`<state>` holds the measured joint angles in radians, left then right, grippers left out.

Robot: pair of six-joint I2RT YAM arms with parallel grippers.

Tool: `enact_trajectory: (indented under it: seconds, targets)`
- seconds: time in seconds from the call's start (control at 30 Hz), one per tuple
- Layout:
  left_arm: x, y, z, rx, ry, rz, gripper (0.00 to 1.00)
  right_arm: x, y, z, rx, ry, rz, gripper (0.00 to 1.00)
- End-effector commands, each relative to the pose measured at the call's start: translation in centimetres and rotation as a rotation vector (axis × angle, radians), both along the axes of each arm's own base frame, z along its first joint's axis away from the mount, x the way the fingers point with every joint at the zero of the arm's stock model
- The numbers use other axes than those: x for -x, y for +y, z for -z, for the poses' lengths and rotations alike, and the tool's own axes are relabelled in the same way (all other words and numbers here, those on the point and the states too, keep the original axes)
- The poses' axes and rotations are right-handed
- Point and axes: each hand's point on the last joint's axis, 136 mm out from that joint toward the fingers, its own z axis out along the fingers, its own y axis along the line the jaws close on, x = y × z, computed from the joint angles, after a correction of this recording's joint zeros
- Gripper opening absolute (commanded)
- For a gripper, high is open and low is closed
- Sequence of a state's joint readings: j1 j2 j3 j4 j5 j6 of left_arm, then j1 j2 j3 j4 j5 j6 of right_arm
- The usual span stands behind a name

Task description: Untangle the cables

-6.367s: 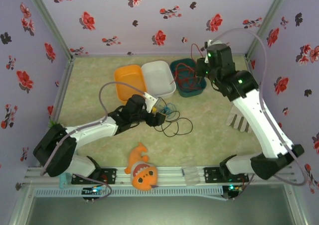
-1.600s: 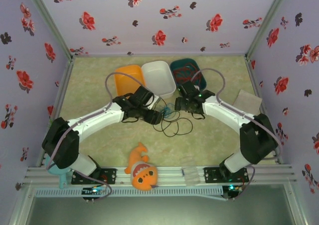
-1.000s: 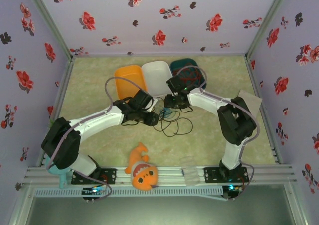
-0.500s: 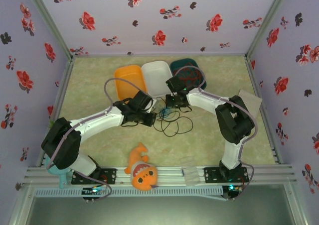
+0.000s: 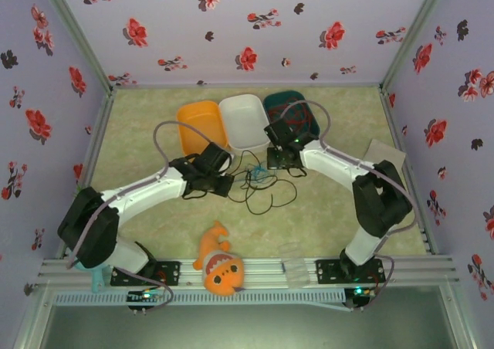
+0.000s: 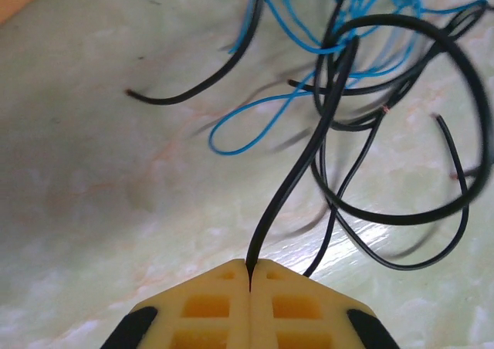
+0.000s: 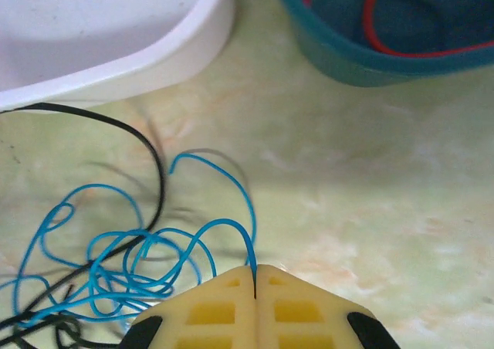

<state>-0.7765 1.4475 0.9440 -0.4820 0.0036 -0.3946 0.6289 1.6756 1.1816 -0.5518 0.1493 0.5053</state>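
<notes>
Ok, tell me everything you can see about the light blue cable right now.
The light blue cable is a thin, glossy wire lying in loose loops on the pale green table, near the white tub. Its loops are tangled with the black cable. One strand arcs into the right claw, which is shut on it.

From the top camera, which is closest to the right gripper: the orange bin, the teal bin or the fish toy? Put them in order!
1. The teal bin, just behind the right gripper.
2. The orange bin, farther off to the back left.
3. The fish toy, way down at the near edge by the rail.
</notes>
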Motion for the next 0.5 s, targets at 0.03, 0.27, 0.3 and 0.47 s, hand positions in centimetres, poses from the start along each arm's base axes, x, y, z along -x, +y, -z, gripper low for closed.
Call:
enact_trajectory:
  seconds: [0.03,0.27,0.3,0.47]
  targets:
    - [0.1,3.8,0.1,-0.084,-0.004,-0.079,0.0,1.9,-4.4,-0.9,0.154,-0.005,0.087,0.0]
    - [0.0,7.5,-0.1,-0.107,0.002,-0.172,0.0,3.1,-9.0,-3.1,0.275,-0.044,0.183,0.0]
    - [0.0,8.1,-0.1,-0.115,0.004,-0.188,0.0,3.2,-9.6,-3.4,0.282,-0.047,0.195,0.0]
    - [0.1,10.3,-0.1,-0.136,0.012,-0.247,0.0,3.8,-11.7,-4.7,0.27,-0.057,0.249,0.0]
